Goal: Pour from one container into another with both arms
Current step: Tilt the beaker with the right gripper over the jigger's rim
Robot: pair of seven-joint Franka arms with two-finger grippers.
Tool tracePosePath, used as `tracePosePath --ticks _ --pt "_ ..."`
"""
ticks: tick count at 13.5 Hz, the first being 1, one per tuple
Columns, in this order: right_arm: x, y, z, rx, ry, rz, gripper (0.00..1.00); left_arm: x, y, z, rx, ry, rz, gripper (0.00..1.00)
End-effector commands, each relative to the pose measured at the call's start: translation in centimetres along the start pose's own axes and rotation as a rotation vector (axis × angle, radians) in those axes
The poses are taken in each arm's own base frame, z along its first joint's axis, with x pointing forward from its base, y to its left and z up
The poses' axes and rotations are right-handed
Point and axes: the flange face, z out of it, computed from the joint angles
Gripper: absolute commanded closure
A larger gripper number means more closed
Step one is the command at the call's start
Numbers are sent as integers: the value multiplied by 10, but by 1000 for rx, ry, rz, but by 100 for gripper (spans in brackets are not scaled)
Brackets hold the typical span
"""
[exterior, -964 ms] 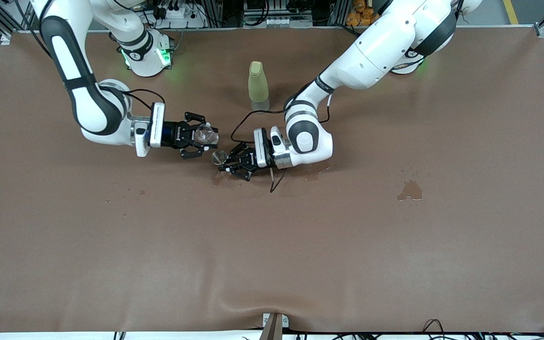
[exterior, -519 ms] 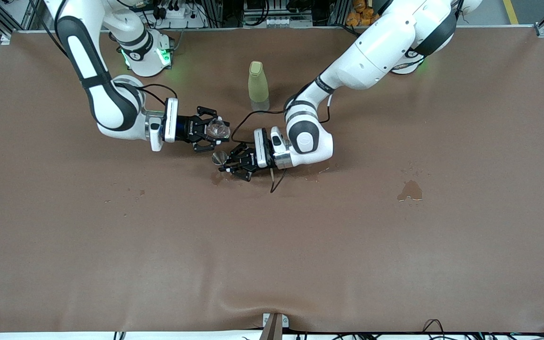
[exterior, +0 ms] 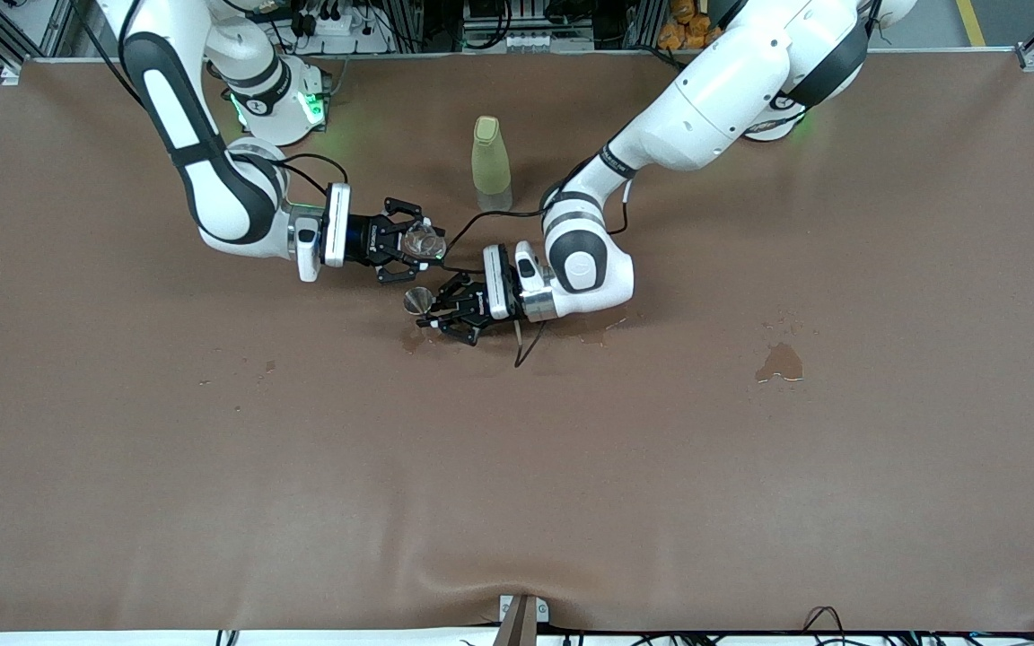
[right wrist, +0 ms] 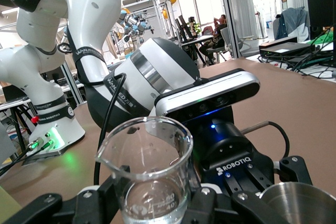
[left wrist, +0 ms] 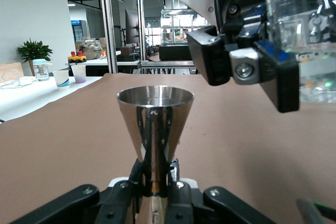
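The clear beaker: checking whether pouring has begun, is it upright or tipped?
Upright: in the right wrist view the clear beaker stands with its rim level and liquid settled at its bottom.

The clear cup [exterior: 424, 240] is a tiny see-through beaker with a rolled rim and a small pouring lip [right wrist: 106, 149]. It stands upright with a little clear liquid pooled at its bottom [right wrist: 152, 205], gripped round its lower body and held up off the table.

The metal measure [exterior: 416, 300] is a small, shiny, silvery cone flaring to a round rim [left wrist: 155, 96] and narrowing to a thin waist [left wrist: 154, 171], where it is clamped. It also stands upright, mouth up, in the air, just beside the clear cup and apart from it, with its rim lower than the clear cup's base.
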Motion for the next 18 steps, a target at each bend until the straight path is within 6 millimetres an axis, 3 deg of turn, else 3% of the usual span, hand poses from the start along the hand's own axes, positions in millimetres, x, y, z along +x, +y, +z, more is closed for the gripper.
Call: tracePosePath --ticks 1,18 --pt "11 -12 -7 -24 17 80 100 0 -2 3 17 8 14 100" --pt "15 -10 -14 -71 -18 415 100 -16 3 3 10 26 38 100"
